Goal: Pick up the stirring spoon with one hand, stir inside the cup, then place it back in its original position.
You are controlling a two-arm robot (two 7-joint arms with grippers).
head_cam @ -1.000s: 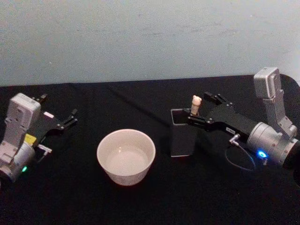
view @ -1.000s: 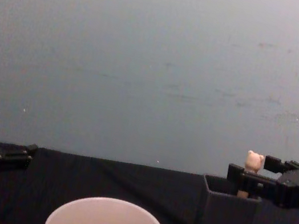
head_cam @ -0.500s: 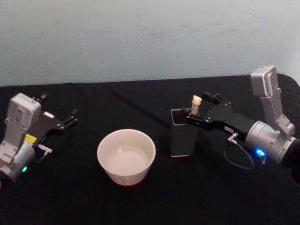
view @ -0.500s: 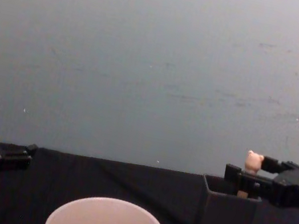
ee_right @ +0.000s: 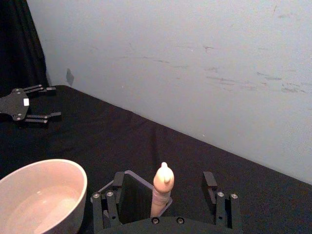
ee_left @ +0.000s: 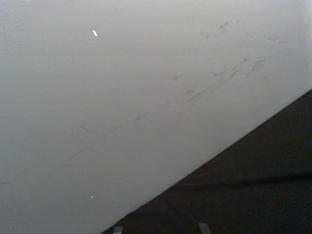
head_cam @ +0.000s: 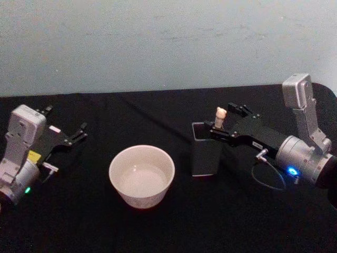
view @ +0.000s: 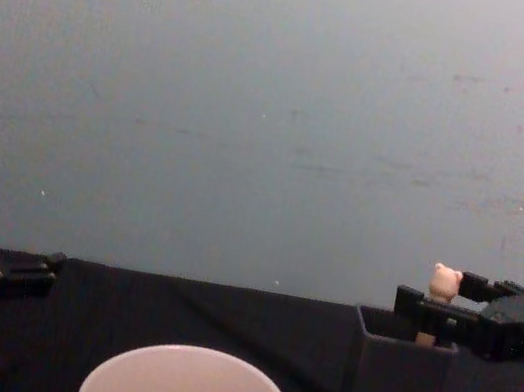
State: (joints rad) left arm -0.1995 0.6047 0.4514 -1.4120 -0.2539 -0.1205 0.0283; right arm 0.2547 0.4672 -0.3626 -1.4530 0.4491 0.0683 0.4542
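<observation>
Right tool, wide, straddles the spoon in its holder; left tool, wide, beyond the cup. Off-centre closing could tip the holder.

Readable text: none I can make out. Small white label on black left gripper, left of the wide cream-white cup: illegible. Yellow sticker on its grey wrist: illegible. White strip on black right gripper, right of the cup: illegible.
</observation>
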